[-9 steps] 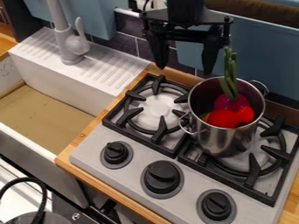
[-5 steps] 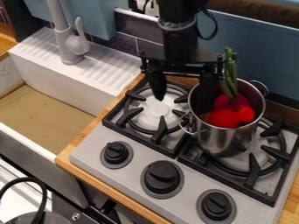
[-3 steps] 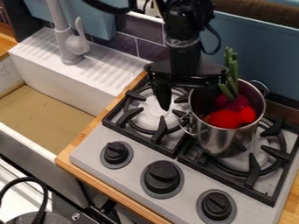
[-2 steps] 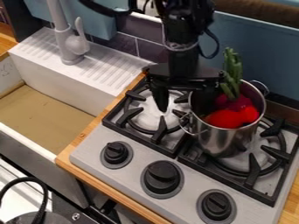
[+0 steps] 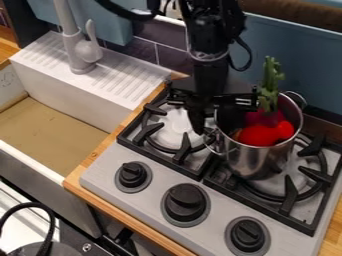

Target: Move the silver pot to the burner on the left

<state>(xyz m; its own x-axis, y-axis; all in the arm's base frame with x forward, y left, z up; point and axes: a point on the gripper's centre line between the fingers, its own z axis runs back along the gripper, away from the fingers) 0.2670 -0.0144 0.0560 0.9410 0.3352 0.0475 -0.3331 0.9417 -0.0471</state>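
The gripper [image 5: 213, 124] hangs over the left side of the silver pot [image 5: 257, 160]. One finger is outside the pot's left wall and the other dips inside the rim, with a narrowed gap between them; contact with the wall cannot be made out. The pot stands upright on the right burner [image 5: 294, 182], holding a red item [image 5: 260, 135] and a purple one with a green stalk [image 5: 270, 85] rising above the rim. The left burner [image 5: 179, 127] has nothing on its grate, and the outer fingertip is above its right part.
A white sink [image 5: 80, 100] with a grey faucet [image 5: 83, 50] lies to the left. Several black knobs line the stove front, one of them a large middle knob [image 5: 185, 202]. Behind the stove stands a blue panel [image 5: 314, 70].
The gripper came down from above the stove to the pot's left rim. Its outer finger has since moved right, towards the wall. The green stalk shifted slightly right; the pot stayed put.
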